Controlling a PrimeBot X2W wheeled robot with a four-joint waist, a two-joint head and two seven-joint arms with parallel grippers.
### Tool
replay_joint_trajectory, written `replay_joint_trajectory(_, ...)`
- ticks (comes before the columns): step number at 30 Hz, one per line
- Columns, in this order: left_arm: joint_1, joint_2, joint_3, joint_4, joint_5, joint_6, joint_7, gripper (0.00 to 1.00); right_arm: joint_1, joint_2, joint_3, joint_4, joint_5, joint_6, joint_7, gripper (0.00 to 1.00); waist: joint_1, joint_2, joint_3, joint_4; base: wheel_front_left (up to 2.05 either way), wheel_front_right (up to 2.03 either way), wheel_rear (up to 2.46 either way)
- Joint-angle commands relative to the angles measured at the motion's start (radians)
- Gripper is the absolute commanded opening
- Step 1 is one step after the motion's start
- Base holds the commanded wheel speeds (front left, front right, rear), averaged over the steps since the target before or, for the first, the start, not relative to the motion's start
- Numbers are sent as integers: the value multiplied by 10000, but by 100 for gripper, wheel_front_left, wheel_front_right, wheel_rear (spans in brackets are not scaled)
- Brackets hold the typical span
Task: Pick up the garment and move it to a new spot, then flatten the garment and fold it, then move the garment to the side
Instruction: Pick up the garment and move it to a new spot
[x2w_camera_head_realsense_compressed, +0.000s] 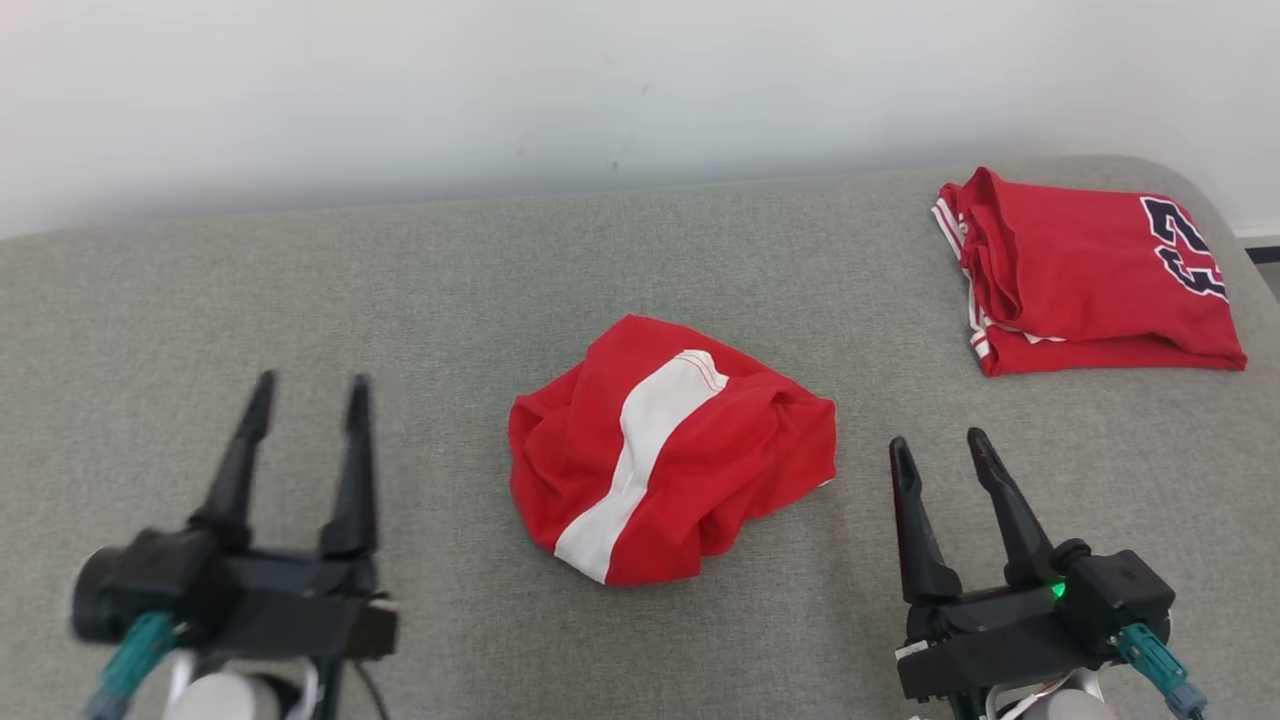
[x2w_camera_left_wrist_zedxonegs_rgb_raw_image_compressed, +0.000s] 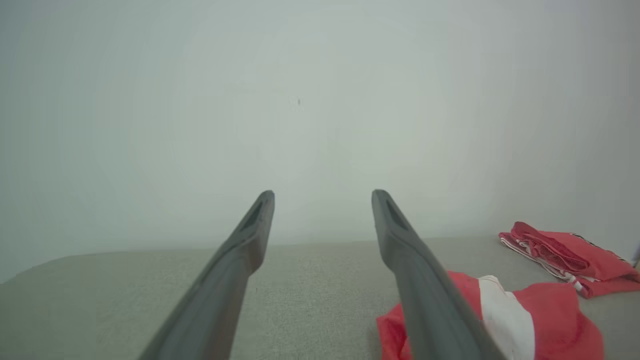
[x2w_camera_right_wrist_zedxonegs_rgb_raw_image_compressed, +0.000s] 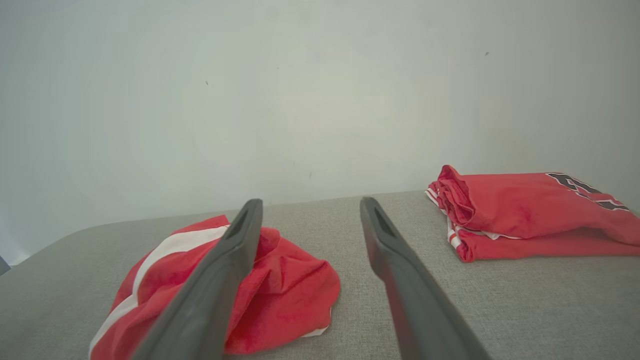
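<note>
Guessing at the step here, anyone? The garment (x2w_camera_head_realsense_compressed: 670, 450) is a crumpled red heap with a white stripe, lying mid-way across the grey padded surface (x2w_camera_head_realsense_compressed: 400, 300), and neither arm has hold of it.
/ lintroller

I read it as the gap between moving and flattening, or maybe right before the first pick-up (can't tell from one moment whether that spot counts as the new one). Either way the heap isn't flat or folded yet, so most of the task is ahead. The left tool (x2w_camera_head_realsense_compressed: 312, 382) sits well to the left of the heap with its fingers (x2w_camera_left_wrist_zedxonegs_rgb_raw_image_compressed: 250, 235) spread wide, nothing between them, no cloth touched. The right tool (x2w_camera_head_realsense_compressed: 938, 442) is near the heap's right edge, also wide open and empty. In the right wrist view one finger overlaps the garment, but I'd say it's just in front of it, not on it.
/ seamripper

So what's next, you reckon?
/ lintroller

Both tools need to come in low, pinch opposite edges of the heap, then pull apart to spread it. The tricky bit is finding a real hem in all those folds (the stripe might help as a guide). Also steer clear of the folded red jersey (x2w_camera_head_realsense_compressed: 1090, 270) at the far right corner, which looks done.
/ seamripper
</note>
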Motion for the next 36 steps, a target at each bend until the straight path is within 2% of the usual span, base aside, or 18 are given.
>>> replay_joint_trajectory(1,335,-45,298,-108,92,-73,-23,100,145,12,-42,-45,38,-28,-7,100,1,0,-15,50,0,0,0)
replay_joint_trajectory(9,1831,-535,1489,-318,996,-529,-23,100,297,13,-244,-239,-103,-28,-8,100,1,0,-87,318,0,0,0)
replay_joint_trajectory(16,2666,-1432,2246,-269,1661,-885,-23,100,415,13,-269,-290,-188,-28,-7,100,1,0,-146,504,0,0,0)
replay_joint_trajectory(22,2975,-1971,2737,-215,2135,-1239,-23,100,571,13,-273,-211,-204,-28,-7,100,1,0,-208,570,0,0,0)
replay_joint_trajectory(29,2947,-2267,3167,-190,2258,-1570,-24,100,608,13,-350,-25,-236,-28,-7,100,1,0,-271,581,0,0,0)
replay_joint_trajectory(36,2876,-2338,3256,-56,2407,-1684,-24,100,685,13,-384,198,-242,-28,-7,100,1,0,-299,543,0,0,0)
